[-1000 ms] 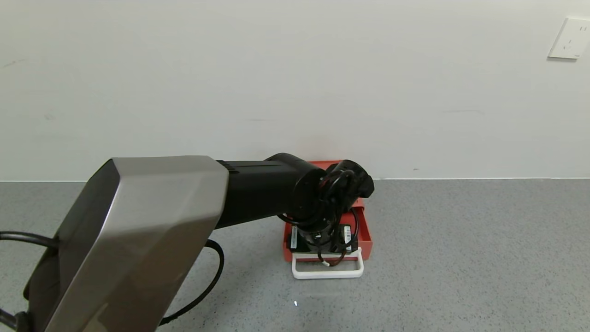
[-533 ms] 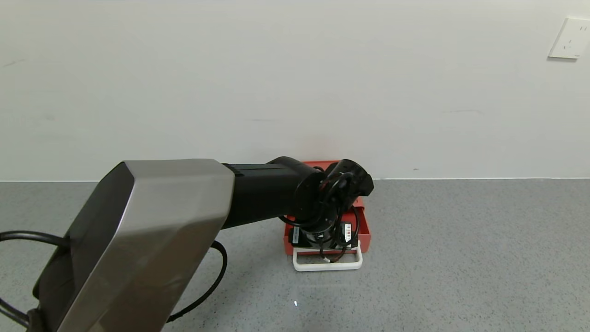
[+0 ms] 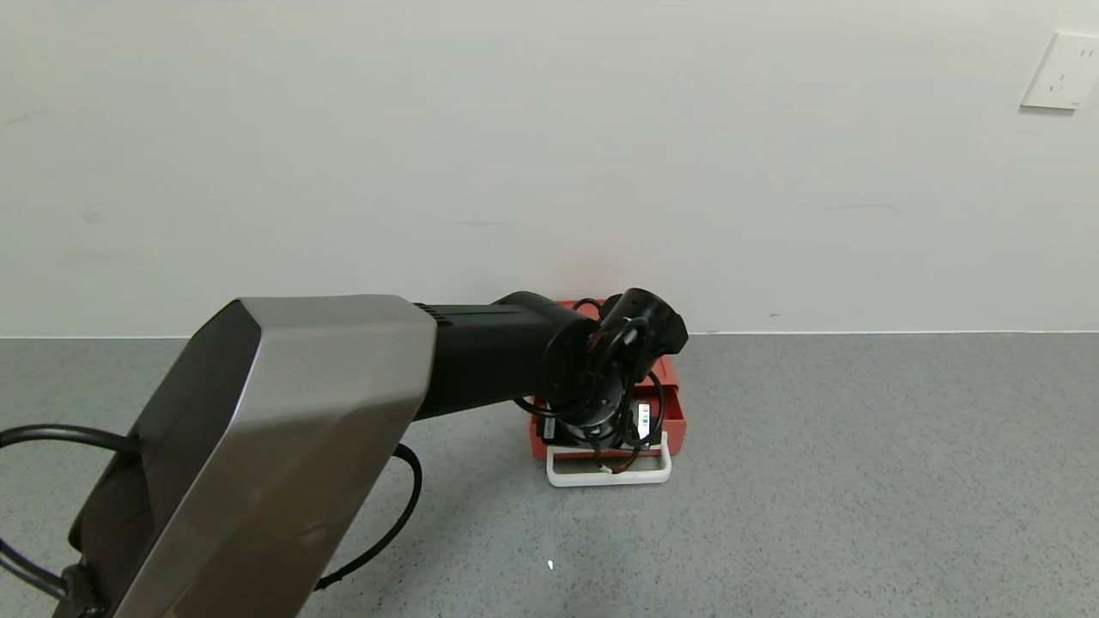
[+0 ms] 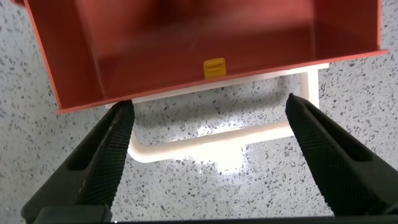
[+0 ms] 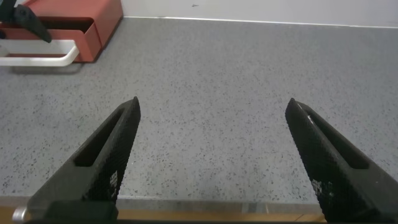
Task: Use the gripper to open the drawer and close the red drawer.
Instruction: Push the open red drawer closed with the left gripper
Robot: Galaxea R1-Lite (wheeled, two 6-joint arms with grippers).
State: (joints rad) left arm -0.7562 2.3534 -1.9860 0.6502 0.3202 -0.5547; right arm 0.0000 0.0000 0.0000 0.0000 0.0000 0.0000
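The red drawer point(image 3: 675, 414) stands part way out of its small red box point(image 3: 573, 305) against the wall, with a white loop handle point(image 3: 610, 477) on its front. My left gripper point(image 3: 606, 450) points down over the drawer's front. In the left wrist view the left gripper point(image 4: 209, 102) is open and empty. Its fingers point(image 4: 106, 155) stand at either end of the handle point(image 4: 211, 140), tips by the drawer's point(image 4: 186, 43) front edge. My right gripper point(image 5: 213, 106) is open and empty over bare table, far from the drawer point(image 5: 93, 25).
A small yellow tab point(image 4: 214, 67) sits on the drawer's front wall. The grey speckled table point(image 3: 859, 481) runs to a white wall with a socket plate point(image 3: 1062, 70). A black cable point(image 3: 391, 515) hangs in a loop from my left arm.
The drawer and its white handle have slid back toward the box and wall. My left gripper has moved back with them, still open.
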